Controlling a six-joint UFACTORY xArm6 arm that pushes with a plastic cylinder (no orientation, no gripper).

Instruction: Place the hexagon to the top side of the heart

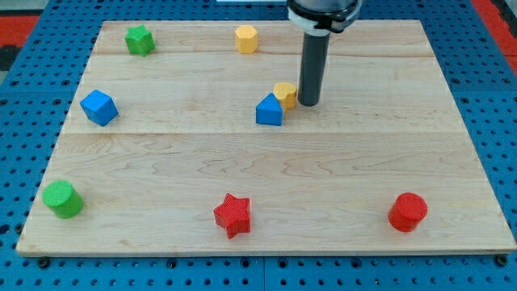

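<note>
The yellow hexagon lies near the view's top edge of the wooden board, left of the arm. The yellow heart lies near the board's middle, touching the upper right of a blue triangular block. My tip rests on the board right against the heart's right side, well below and to the right of the hexagon. The rod stands upright and hides a strip of board behind it.
A green star sits at the top left, a blue cube at the left, a green cylinder at the bottom left, a red star at the bottom middle and a red cylinder at the bottom right.
</note>
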